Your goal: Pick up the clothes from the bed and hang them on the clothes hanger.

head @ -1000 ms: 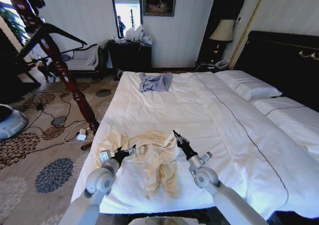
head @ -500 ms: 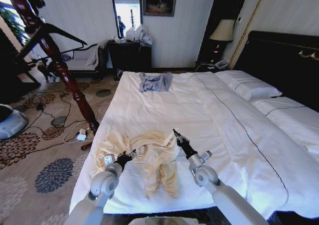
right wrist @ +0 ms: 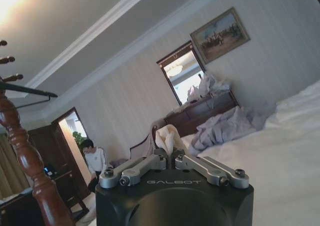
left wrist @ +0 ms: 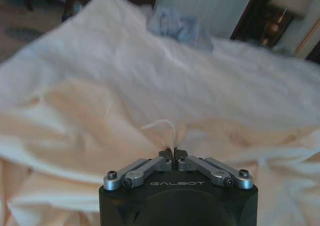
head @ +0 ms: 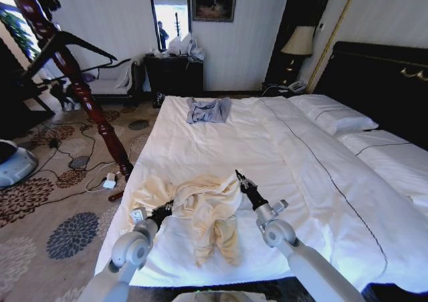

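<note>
2 grippers meet the cream jacket-like top (head: 204, 212) near the foot edge of the white-sheeted bed (head: 221, 145). The garment lies crumpled at the near left part of the mattress, its long axis running roughly left to right across the bed, with 1 sleeve spread toward the left edge and 2 folds of cloth trailing toward the near edge. The left gripper (head: 162, 210) sits at the garment's left side; in the left wrist view its fingers (left wrist: 166, 154) are clenched together on a small fold of the cream fabric (left wrist: 150, 136), with a thin white loop rising from the pinch. The right gripper (head: 242, 180) stands at the garment's far right corner, tilted up and away from the robot; in the right wrist view the right gripper (right wrist: 169, 151) is clamped on a raised tuft of the same cream cloth (right wrist: 169, 136). A small grey-blue folded garment (head: 208, 109) lies well apart at the far end of the bed. White pillows (head: 331, 113) rest at the far right against the black headboard (head: 381, 81). A dark red wooden stand (head: 80, 81) rises from the patterned carpet (head: 60, 208) left of the bed.
</note>
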`<state>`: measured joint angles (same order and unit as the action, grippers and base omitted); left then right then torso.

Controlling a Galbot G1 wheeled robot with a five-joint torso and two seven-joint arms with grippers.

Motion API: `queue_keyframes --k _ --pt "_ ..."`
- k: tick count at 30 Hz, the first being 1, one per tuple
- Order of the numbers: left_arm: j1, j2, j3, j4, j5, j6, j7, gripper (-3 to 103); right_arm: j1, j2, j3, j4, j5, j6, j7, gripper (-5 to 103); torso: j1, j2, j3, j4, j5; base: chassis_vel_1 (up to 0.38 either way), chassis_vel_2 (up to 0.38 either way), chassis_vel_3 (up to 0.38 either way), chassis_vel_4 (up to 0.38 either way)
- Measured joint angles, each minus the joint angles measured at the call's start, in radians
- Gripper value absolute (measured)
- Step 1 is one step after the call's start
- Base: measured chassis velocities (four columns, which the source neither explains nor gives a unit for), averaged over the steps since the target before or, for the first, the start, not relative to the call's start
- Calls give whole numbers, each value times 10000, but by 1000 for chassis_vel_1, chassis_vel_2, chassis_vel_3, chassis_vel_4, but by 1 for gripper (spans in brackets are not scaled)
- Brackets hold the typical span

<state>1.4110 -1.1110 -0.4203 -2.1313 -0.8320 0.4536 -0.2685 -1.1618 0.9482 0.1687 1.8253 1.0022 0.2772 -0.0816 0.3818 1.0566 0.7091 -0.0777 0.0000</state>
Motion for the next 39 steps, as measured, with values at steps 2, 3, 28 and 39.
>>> queue_keyframes --k 2,3,28,39 --pt "-2 43 -52 -48 -57 -99 35 0 12 -29 40 37 27 0 6 2 0 0 0 0 0 0 0 0 0" --pt "-81 178 -302 -235 -298 -515 177 0 91 -152 214 200 145 0 38 2 0 0 0 0 0 0 0 0 0" --pt "-7317 6453 -2133 798 -6665 -1644 48 0 6559 -3137 213 744 4104 -219 -11 2 2 -2 2 -2 2 0 0 0 0" --pt "-8456 7611 -2510 1469 -7749 -1589 75 0 9588 -2359 -939 228 4653 -339 438 2 -1 -1 -1 -3 1 0 0 0 0"
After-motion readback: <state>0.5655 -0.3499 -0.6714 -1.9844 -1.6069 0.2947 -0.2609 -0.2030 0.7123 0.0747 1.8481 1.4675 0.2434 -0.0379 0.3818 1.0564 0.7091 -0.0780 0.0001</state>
